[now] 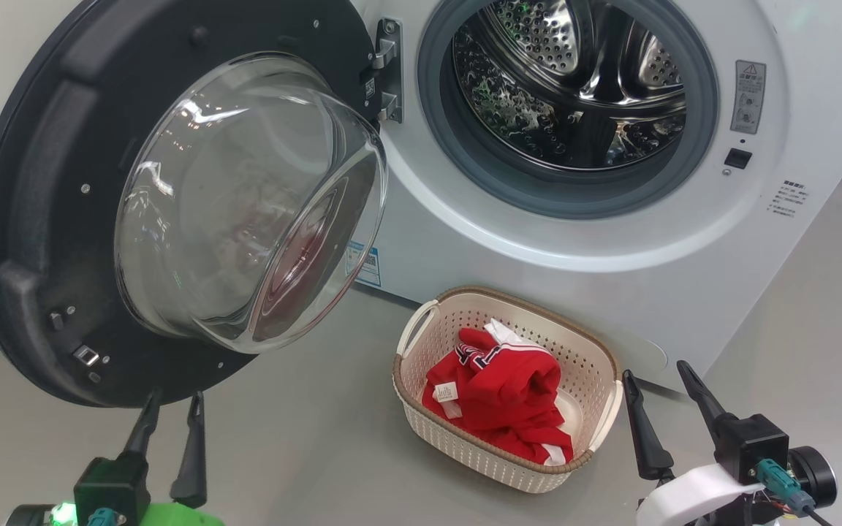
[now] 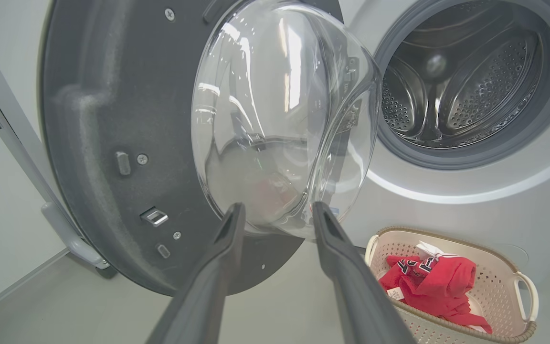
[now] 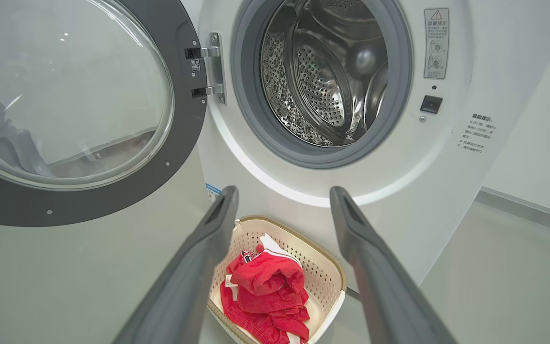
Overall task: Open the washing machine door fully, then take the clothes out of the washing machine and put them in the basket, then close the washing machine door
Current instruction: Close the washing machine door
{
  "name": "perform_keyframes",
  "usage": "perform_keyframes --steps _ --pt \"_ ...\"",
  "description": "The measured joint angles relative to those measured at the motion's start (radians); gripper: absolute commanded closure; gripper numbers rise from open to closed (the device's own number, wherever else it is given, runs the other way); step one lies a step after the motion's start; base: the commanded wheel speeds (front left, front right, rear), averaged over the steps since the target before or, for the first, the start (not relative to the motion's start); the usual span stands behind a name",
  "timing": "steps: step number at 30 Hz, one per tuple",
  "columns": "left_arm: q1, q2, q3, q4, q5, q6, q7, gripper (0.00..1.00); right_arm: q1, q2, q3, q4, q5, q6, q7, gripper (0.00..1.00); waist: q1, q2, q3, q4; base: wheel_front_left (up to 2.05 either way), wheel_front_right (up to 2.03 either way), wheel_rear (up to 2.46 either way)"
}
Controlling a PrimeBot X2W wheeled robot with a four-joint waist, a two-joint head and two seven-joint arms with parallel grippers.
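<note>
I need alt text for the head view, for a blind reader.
Red clothes lie in a cream basket before a white washing machine whose round black door stands open. The left claw and right claw hover open below.

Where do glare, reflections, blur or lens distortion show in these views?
Head view: bright streaks cross the glass of the washing machine door, with a red tint; the drum glints. Left wrist view: wide-angle bulge curves the door's rim; the left gripper looks soft near the lens. Right wrist view: even light, clothes and basket sharp, the right gripper soft near the lens.
</note>
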State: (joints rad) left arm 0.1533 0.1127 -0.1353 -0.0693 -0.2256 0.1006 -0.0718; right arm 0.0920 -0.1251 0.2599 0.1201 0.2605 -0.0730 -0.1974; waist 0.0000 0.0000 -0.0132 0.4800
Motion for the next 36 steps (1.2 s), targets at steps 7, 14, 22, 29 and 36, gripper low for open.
perform_keyframes --steps 7,14,22,29,36 --pt "0.001 0.006 -0.005 -0.003 -0.001 0.000 0.001 1.00 0.000 0.001 0.003 0.004 0.000 0.000 0.000 0.00 0.0000 0.0000 -0.005 0.000 0.00 0.00 0.00" --pt "0.001 0.009 -0.009 -0.035 -0.038 -0.028 0.000 1.00 0.000 0.001 0.003 0.006 0.000 0.000 0.000 0.00 0.0000 0.0000 -0.005 -0.001 0.00 0.00 0.00" --pt "-0.001 -0.037 0.016 -0.125 -0.253 -0.105 -0.019 1.00 0.000 0.001 0.006 0.005 0.000 0.000 0.001 0.00 0.0000 0.0000 0.004 0.006 0.00 0.00 0.00" --pt "-0.008 -0.077 0.073 -0.218 -0.693 -0.201 -0.035 1.00 -0.001 -0.003 0.007 -0.002 -0.001 0.000 0.007 0.00 0.0000 0.0000 0.024 0.006 0.00 0.00 0.00" --pt "-0.042 -0.077 0.081 -0.305 -1.038 -0.210 -0.126 1.00 -0.003 -0.008 0.007 -0.006 -0.007 0.000 0.012 0.00 0.0000 0.0000 0.042 -0.002 0.00 0.00 0.00"
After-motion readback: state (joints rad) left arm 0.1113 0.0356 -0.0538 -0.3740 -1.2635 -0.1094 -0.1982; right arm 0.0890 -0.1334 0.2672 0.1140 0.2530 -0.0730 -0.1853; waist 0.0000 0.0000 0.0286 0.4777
